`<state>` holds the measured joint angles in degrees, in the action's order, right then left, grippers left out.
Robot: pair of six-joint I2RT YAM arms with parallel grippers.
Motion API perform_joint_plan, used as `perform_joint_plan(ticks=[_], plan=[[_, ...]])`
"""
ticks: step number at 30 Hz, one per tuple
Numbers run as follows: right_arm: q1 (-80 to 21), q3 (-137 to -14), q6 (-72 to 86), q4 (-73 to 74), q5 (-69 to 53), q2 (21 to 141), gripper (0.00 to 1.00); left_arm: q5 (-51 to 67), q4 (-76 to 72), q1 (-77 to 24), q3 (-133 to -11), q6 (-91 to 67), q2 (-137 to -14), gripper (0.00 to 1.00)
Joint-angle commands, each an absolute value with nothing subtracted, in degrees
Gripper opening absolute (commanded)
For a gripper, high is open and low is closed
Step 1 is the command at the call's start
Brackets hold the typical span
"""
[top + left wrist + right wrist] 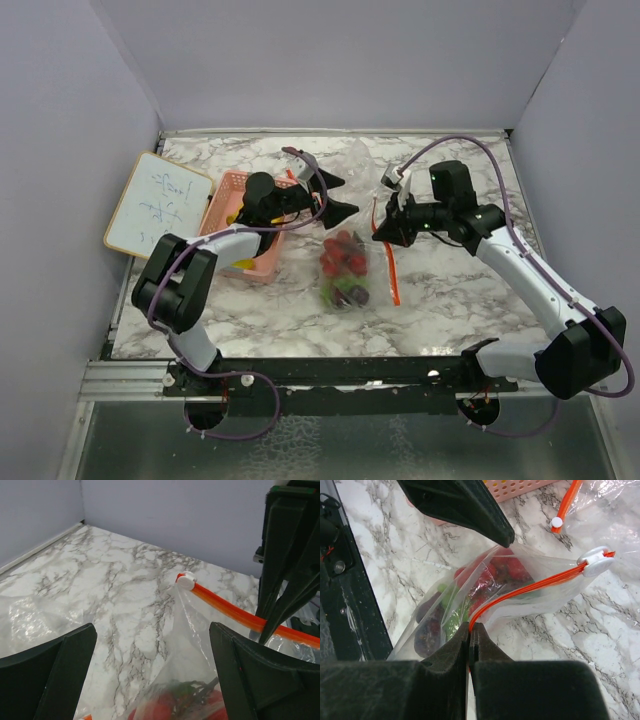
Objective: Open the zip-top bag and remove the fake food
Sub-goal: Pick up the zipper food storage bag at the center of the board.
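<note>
Clear, crinkled glossy plastic bag point(530, 582) on smooth marble-patterned table point(455, 295).

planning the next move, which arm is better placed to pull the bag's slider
Left. The left gripper, open, hovers over the bag, white slider just ahead; the right gripper is shut on the orange zip strip.

I work in a robot lab cell: plain grey panels point(330, 60) stand ahead of my left gripper point(347, 195) and to both sides, a marble-print table point(450, 300) lies below it, a handwritten whiteboard point(155, 205) leans to its left.
</note>
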<state>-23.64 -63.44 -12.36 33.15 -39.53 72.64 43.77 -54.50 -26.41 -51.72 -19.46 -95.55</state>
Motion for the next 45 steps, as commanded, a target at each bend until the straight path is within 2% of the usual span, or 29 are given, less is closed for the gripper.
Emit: perform_joint_plan(ticks=[1, 5, 17, 25, 31, 35, 38, 40, 41, 45], plan=[[-24.58, -65.54, -14.79, 34.92, -41.58, 71.61, 0.02, 57.56, -67.56, -25.81, -56.41, -27.89, -101.28, 0.99], [-25.17, -65.74, -15.78, 35.57, -42.28, 72.12, 0.02, 67.92, -100.71, -23.41, -61.04, -53.09, -110.56, 0.96], [-26.91, -66.93, -16.77, 37.04, -42.53, 73.99, 0.02, 82.14, -101.78, -24.34, -75.54, -56.91, -119.17, 0.96], [-27.33, -67.48, -17.27, 37.7, -43.25, 74.1, 0.02, 86.55, -101.84, -28.71, -87.27, -61.17, -126.12, 0.91], [-27.42, -66.99, -17.38, 37.45, -42.86, 73.58, 0.02, 89.38, -101.86, -30.49, -91.97, -64.32, -129.06, 0.68], [-27.42, -67.05, -17.31, 37.2, -42.72, 73.45, 0.02, 89.51, -101.87, -30.68, -89.57, -63.26, -128.09, 0.41], [-27.42, -67.08, -17.16, 37.09, -42.4, 73.09, 0.02, 89.49, -101.85, -30.49, -88.43, -63.65, -128.23, 0.16], [-27.42, -66.86, -17.01, 36.88, -42.18, 72.77, 0.02, 88.71, -101.87, -30.02, -87.47, -63.77, -127.87, 0.03], [-27.42, -66.81, -16.86, 36.67, -41.92, 72.52, 0.02, 88.23, -101.91, -29.65, -86.71, -63.56, -127.42, 0.0], [-27.42, -66.24, -15.66, 35.58, -40.0, 70.98, 0.02, 85.25, -101.87, -26.81, -84.39, -63.37, -125.65, 0.0]])
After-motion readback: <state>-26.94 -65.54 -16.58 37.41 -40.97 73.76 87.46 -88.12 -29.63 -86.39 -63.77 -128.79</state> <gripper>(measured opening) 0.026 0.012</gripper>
